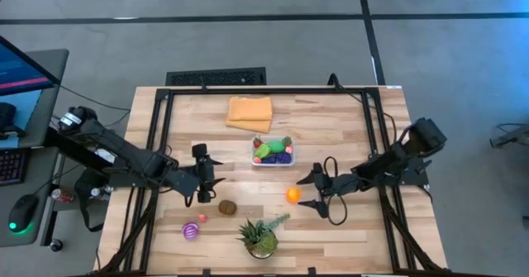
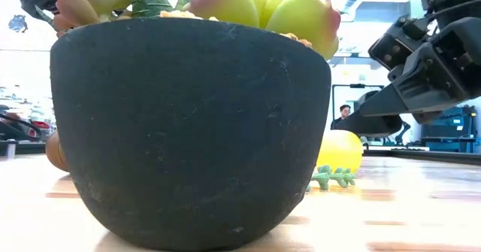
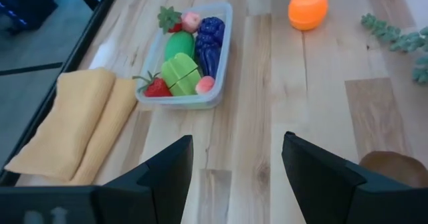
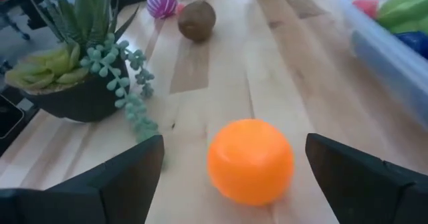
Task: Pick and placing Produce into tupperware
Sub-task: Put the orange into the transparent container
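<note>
High view: several produce pieces are already held in the tupperware (image 1: 274, 152); the orange (image 1: 293, 194) lies between the spread right tool (image 1: 315, 190) fingers, ungrasped. Left tool (image 1: 201, 176), parted and empty, is parked nearby; kiwi (image 1: 227, 207) and striped ball (image 1: 191, 230) remain.

Two dark six-joint arms reaching in over the tabletop from opposite sides, both low and angled toward the middle. Left arm's dark two-finger gripper (image 1: 203, 176) pointing toward the table's centre, fingers (image 3: 164, 177) parted with clear space between them, holding nothing. Right arm's dark two-finger gripper (image 1: 312, 190) pointing leftward, fingers (image 4: 127, 174) spread wide apart, nothing clamped, tips close above the surface.
</note>
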Motion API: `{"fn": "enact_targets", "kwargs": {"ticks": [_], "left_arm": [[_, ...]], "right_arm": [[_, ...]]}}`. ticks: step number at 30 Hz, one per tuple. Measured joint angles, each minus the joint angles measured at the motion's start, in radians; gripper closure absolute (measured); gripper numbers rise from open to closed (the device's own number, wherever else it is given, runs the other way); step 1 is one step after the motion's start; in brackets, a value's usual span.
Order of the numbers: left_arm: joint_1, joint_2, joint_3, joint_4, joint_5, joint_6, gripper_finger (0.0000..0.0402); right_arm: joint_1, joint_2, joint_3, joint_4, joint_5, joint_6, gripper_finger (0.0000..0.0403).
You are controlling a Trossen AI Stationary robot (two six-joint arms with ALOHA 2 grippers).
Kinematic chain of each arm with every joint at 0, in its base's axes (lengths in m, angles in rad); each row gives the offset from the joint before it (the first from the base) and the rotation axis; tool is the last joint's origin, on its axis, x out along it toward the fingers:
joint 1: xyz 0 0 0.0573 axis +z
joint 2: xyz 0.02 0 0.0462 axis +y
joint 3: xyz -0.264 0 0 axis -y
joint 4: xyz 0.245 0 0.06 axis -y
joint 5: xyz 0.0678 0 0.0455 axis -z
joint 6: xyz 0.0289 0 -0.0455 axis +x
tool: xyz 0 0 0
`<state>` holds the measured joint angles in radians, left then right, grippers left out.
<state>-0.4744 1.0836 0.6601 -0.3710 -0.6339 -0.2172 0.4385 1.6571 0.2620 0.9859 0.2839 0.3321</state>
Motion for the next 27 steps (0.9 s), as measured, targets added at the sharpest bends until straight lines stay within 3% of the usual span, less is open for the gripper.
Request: {"fn": "enact_targets", "kwargs": {"ticks": [10, 20, 27], "left_arm": [[-0.042, 0.0, 0.0, -0.022, -0.057, -0.04, 0.0182], [-0.064, 0.0, 0.0, -0.049, -0.089, -0.07, 0.0182], [-0.064, 0.0, 0.0, -0.067, -0.097, -0.086, 0.0182]], "right_arm": [[-0.005, 0.136, 0.093, -0.006, -0.03, -0.003, 0.0048], [-0.034, 0.153, 0.102, -0.015, -0.034, 0.002, 0.0054], [-0.048, 0.237, 0.136, -0.005, -0.039, 0.025, 0.0055]]}}
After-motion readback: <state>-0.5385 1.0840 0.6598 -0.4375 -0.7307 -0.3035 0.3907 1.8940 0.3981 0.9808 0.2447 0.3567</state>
